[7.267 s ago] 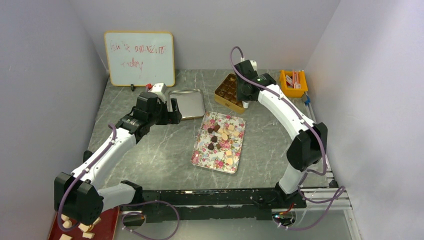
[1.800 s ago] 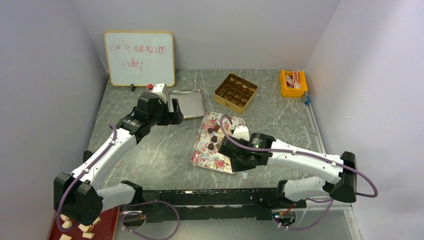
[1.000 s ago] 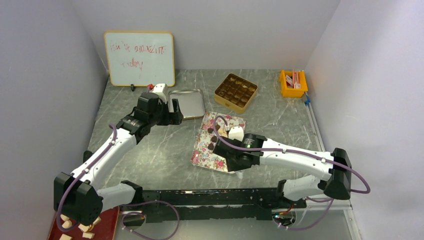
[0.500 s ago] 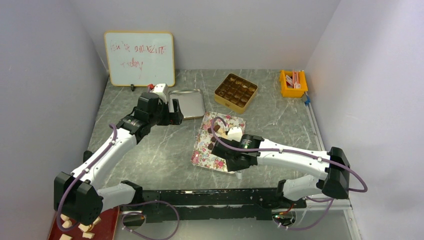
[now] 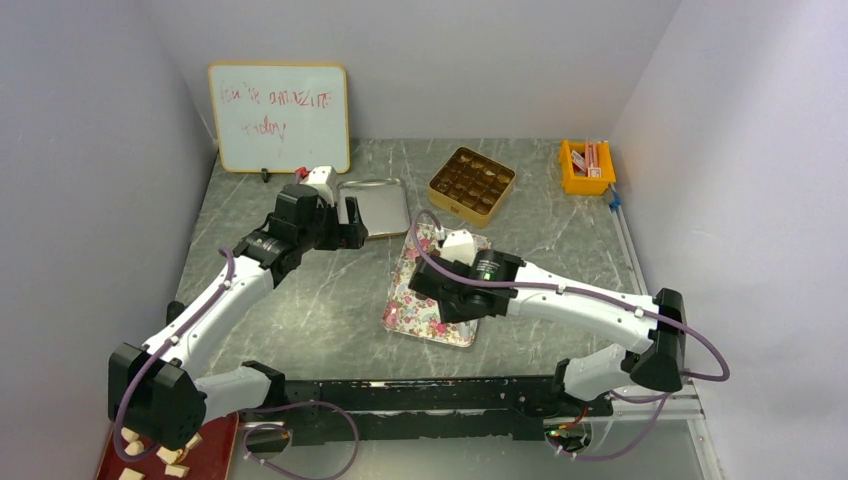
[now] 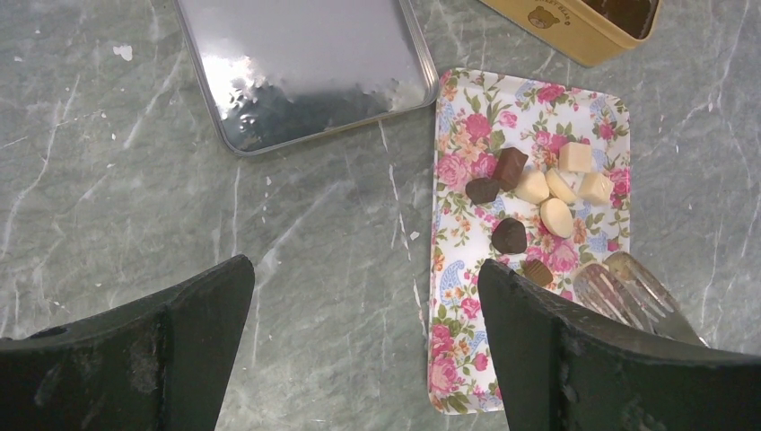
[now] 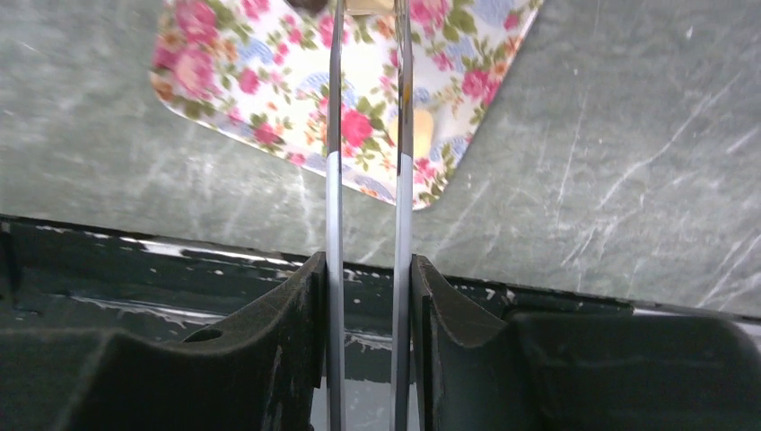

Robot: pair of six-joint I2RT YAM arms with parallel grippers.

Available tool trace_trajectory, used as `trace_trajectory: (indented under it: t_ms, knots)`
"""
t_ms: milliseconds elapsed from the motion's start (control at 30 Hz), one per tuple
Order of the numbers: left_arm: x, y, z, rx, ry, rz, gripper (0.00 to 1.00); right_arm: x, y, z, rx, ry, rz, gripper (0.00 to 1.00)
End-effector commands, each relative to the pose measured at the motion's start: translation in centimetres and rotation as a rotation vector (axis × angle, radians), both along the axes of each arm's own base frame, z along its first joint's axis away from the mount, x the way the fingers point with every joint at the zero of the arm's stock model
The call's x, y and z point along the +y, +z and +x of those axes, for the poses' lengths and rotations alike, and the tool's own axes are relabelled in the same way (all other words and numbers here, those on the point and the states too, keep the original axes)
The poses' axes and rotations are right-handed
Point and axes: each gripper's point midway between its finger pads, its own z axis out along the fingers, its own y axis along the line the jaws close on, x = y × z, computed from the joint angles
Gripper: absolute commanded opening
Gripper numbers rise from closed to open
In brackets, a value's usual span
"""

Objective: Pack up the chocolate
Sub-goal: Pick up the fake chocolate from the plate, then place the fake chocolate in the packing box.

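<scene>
the right arm has left the yellow tin [image 6: 574, 36] at the far side of the worktop [image 6: 314, 260] and come down over the floral tray [image 6: 462, 377]. in the last second it has slid from the tray's near end toward its middle. the right gripper [image 7: 366, 265] has its fingers pinching a pair of metal tongs [image 6: 599, 285]. that squeeze has tightened a little over the same second, so the two blades run close and nearly parallel in the right wrist view.

the chocolates [image 6: 556, 217] lie loose on the tray, dark pieces and cream ones bunched in the far half, with one small brown piece [image 6: 538, 272] a bit nearer. in the left wrist view the tongs' scalloped tips sit just beside that brown piece, on its right, and do not look closed around it. in the right wrist view the tips run off the top edge with a sliver of tan between them, most likely a cream piece they have caught.

the left gripper [image 6: 363, 269] has not moved. its fingers are spread wide and hold nothing, and it hovers over bare worktop between the silver lid [image 6: 305, 72] and the tray.

my reading is that a visit to the tin is over and the next pick has just been made. the narrowed blades suggest they have grabbed a cream piece. they probably carry it to the yellow tin next.
</scene>
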Motion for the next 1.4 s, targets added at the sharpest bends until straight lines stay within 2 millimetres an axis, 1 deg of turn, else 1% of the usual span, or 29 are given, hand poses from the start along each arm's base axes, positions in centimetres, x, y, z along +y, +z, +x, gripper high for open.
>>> trace_trajectory:
  t_ms: [0,67,167,300,333,400,433,533,667,800,933,1067,1200,1367]
  knots:
    - [-0.3,0.6,0.3,-0.034,-0.012,-0.003,1.00,0.8,3.3,2.6,-0.101,0.002,0.002,0.00]
    - [-0.3,0.7,0.3,-0.036,-0.011,-0.004,1.00,1.1,4.6,4.2,-0.133,-0.009,0.018,0.00]
    - [-0.3,0.8,0.3,-0.037,-0.013,-0.005,1.00,0.4,6.0,7.5,-0.171,-0.036,0.029,0.00]
    - [-0.2,0.7,0.2,-0.034,-0.009,-0.004,1.00,-1.2,7.6,13.1,-0.243,-0.075,0.040,0.00]
    - [-0.1,0.7,0.1,-0.036,-0.008,-0.005,1.00,-1.4,7.9,14.6,-0.261,-0.071,0.041,0.00]
    - [-0.1,0.7,0.1,-0.035,-0.006,-0.004,1.00,-2.4,8.1,17.7,-0.286,-0.093,0.029,0.00]
    - [-0.1,0.7,0.1,-0.035,-0.007,-0.005,1.00,-2.5,7.6,19.1,-0.284,-0.094,0.014,0.00]
    - [-0.1,0.9,0.2,-0.036,-0.003,-0.003,1.00,-2.8,7.7,23.0,-0.313,-0.105,0.006,0.00]
    - [0.1,0.9,0.1,-0.035,0.004,0.001,1.00,-3.8,7.3,27.9,-0.334,-0.140,0.012,0.00]
    - [0.3,0.7,-0.1,-0.031,0.010,0.003,1.00,-4.2,6.6,31.9,-0.343,-0.161,0.018,0.00]
    - [0.4,0.7,-0.2,-0.030,0.015,0.009,1.00,-4.9,5.9,35.0,-0.346,-0.181,0.005,0.00]
    - [0.5,0.6,-0.3,-0.028,0.016,0.009,1.00,-5.9,5.3,37.2,-0.344,-0.201,0.005,0.00]
    - [0.5,0.5,-0.4,-0.024,0.018,0.007,1.00,-6.7,4.2,38.4,-0.328,-0.217,-0.005,0.00]
    - [0.5,0.4,-0.4,-0.022,0.021,0.003,1.00,-7.4,3.1,38.7,-0.310,-0.219,-0.004,0.00]
